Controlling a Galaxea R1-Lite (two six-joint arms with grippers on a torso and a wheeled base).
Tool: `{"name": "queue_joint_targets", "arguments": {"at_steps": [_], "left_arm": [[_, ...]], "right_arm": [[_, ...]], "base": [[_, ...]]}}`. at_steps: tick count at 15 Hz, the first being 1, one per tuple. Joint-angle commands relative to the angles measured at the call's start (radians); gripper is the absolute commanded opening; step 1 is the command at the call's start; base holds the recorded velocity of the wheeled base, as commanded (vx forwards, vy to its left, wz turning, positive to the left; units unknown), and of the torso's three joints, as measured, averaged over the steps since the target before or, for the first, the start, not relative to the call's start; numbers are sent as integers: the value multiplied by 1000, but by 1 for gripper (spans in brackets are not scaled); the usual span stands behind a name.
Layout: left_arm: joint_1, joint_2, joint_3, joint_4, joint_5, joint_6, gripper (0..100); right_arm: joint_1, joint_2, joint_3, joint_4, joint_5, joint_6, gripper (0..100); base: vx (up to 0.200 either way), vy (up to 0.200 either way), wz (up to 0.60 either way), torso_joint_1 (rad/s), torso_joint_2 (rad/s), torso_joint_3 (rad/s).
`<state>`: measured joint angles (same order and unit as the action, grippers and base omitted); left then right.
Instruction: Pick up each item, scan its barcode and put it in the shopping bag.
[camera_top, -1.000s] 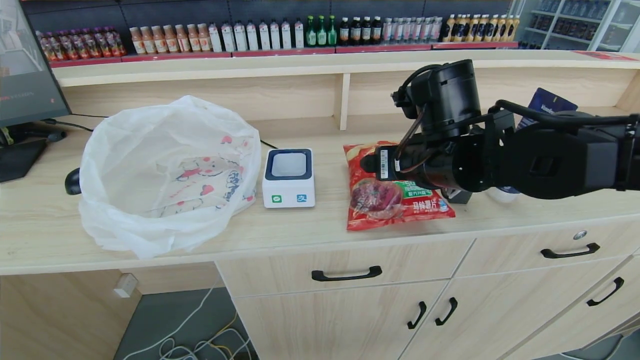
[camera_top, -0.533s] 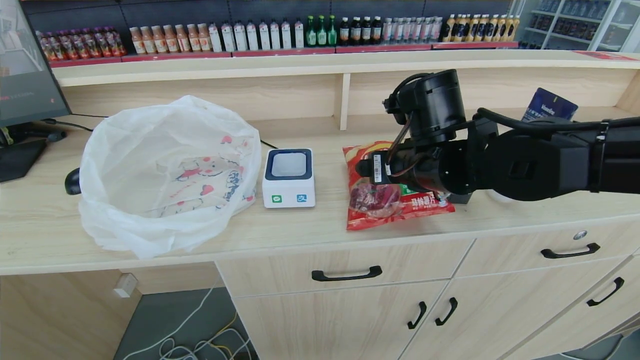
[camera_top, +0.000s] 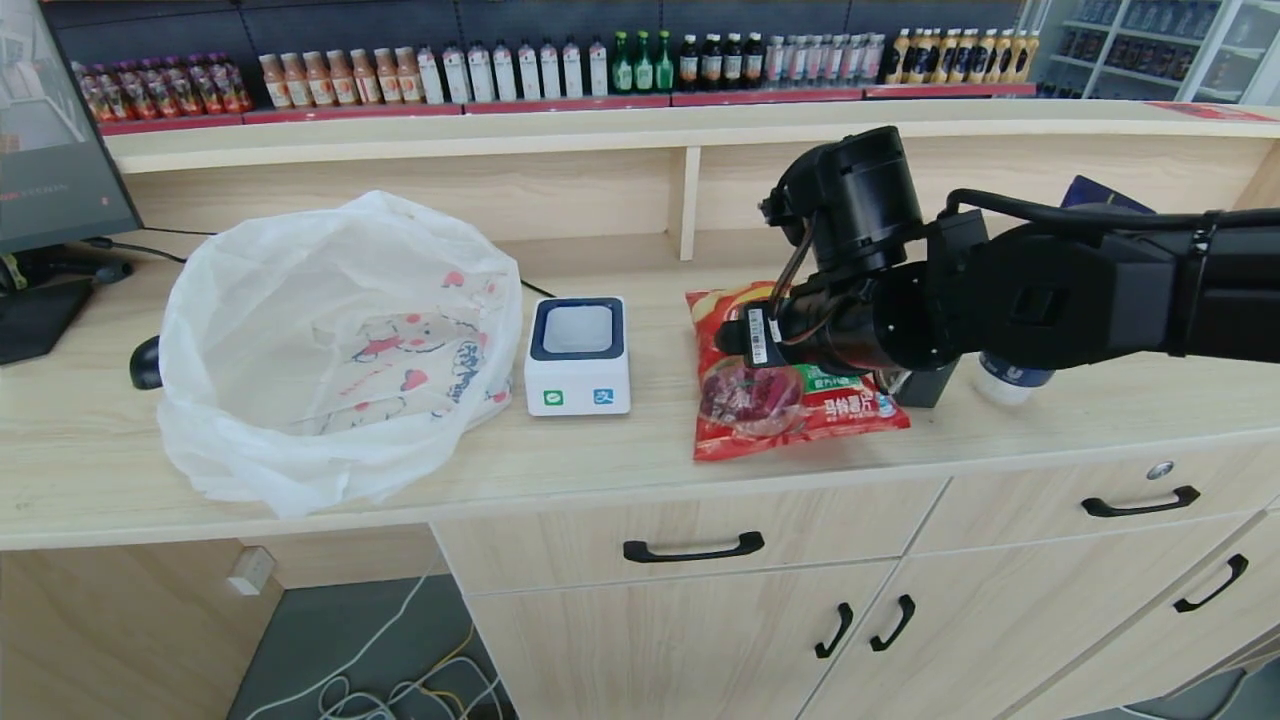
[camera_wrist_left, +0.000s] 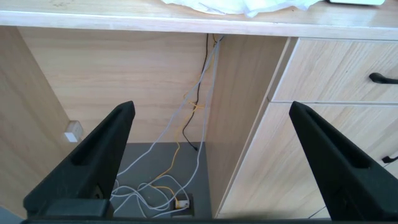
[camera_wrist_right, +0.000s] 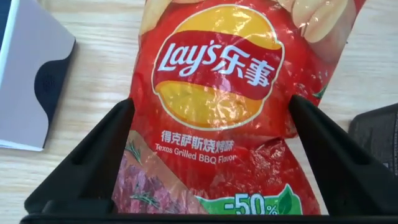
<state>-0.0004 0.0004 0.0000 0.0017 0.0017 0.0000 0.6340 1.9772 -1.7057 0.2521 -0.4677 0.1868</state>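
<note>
Cupboard fronts (camera_top: 700, 600) and loose cables (camera_wrist_left: 174, 186) come nearest. The left gripper (camera_wrist_left: 211, 106) hangs out past the worktop (camera_top: 620, 450) edge facing them, spread wide and empty.

The crisp bag (camera_top: 790, 395) lies flat and face up close to the front edge of the worktop, at 3 o'clock from the scanner (camera_top: 578, 355). The right gripper (camera_wrist_right: 211, 101) hovers directly over it, jaws wide, with one finger on each side of the printed middle. I cannot tell whether they touch the film.

I judge the bag light, puffed with air, soft and slick, and its contents easy to crush. A gentle pinch across the puffed middle or on a sealed end seam looks safest, since a hard squeeze could burst it or break the crisps. Once lifted it will probably sag and swing. No barcode shows on the upper face, so it may need turning over the scanner window.

The bag's near corners sit close to the front edge, so a shove toward 6 o'clock could slide it off. At its 3 o'clock a small dark box (camera_top: 920, 385) sits just beside it, with a pale cup (camera_top: 1003, 382) beyond. Bare wood lies toward 9 o'clock as far as the scanner. Farther the same way the shopping bag (camera_top: 330, 350) slumps with its mouth open upward and its rim limp. At 12 o'clock a raised ledge with a divider (camera_top: 685, 200) limits the room behind.
</note>
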Motion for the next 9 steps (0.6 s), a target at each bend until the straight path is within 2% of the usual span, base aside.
{"name": "queue_joint_targets", "arguments": {"at_steps": [1, 3, 9], "left_arm": [[-1, 0, 0, 0, 0, 0, 100], [0, 0, 0, 0, 0, 0, 100], [-1, 0, 0, 0, 0, 0, 100]], "right_arm": [[1, 35, -48, 10, 0, -7, 100], [1, 61, -83, 12, 1, -20, 100], [-31, 83, -78, 21, 14, -30, 100]], "base": [[0, 0, 0, 0, 0, 0], [0, 0, 0, 0, 0, 0], [0, 0, 0, 0, 0, 0]]}}
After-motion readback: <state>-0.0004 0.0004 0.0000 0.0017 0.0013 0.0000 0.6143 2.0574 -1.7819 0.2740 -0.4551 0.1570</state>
